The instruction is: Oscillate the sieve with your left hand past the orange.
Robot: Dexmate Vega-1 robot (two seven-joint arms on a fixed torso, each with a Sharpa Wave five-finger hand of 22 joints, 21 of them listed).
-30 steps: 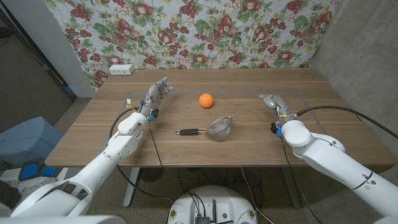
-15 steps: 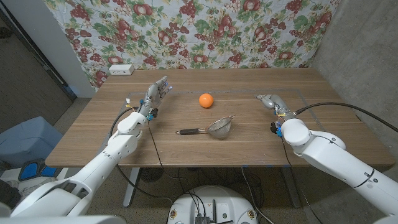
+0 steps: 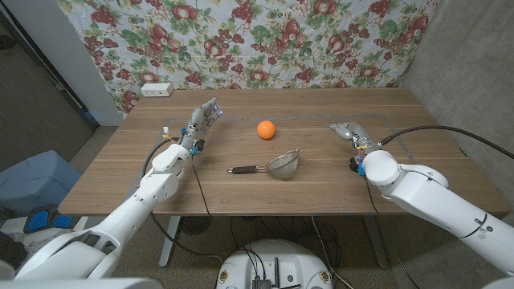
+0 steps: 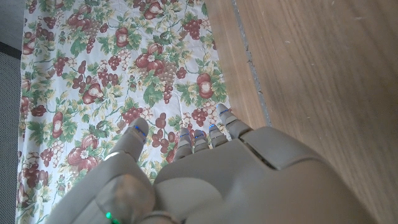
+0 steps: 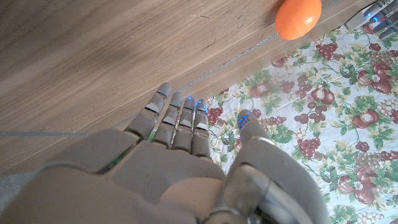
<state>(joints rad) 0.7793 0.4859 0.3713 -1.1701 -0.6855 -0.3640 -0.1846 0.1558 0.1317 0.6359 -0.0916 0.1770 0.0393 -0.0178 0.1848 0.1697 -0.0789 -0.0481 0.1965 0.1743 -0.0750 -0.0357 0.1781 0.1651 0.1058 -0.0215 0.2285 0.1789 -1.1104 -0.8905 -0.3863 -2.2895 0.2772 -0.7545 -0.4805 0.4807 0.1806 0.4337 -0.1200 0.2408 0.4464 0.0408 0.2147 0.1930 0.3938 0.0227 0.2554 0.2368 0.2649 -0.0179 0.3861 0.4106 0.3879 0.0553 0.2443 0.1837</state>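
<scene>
A small metal sieve (image 3: 284, 165) with a dark handle lies near the middle of the wooden table (image 3: 241, 201), handle pointing toward my left side. The orange (image 3: 266, 128) sits just beyond it and shows again in the right wrist view (image 5: 298, 17). My left hand (image 3: 201, 122) hovers at the table's left part, well to the left of the sieve, fingers apart and holding nothing; its back shows in the left wrist view (image 4: 211, 180). My right hand (image 3: 348, 130) is at the right part, fingers extended and empty, as the right wrist view (image 5: 180, 155) confirms.
A white power strip (image 3: 156, 89) lies at the table's far left corner. A floral cloth (image 3: 257, 40) hangs behind the table. Cables run along both arms over the table's front part.
My right hand has crept slightly left and farther from me. My left hand has not moved. Sieve and orange have stayed put.
</scene>
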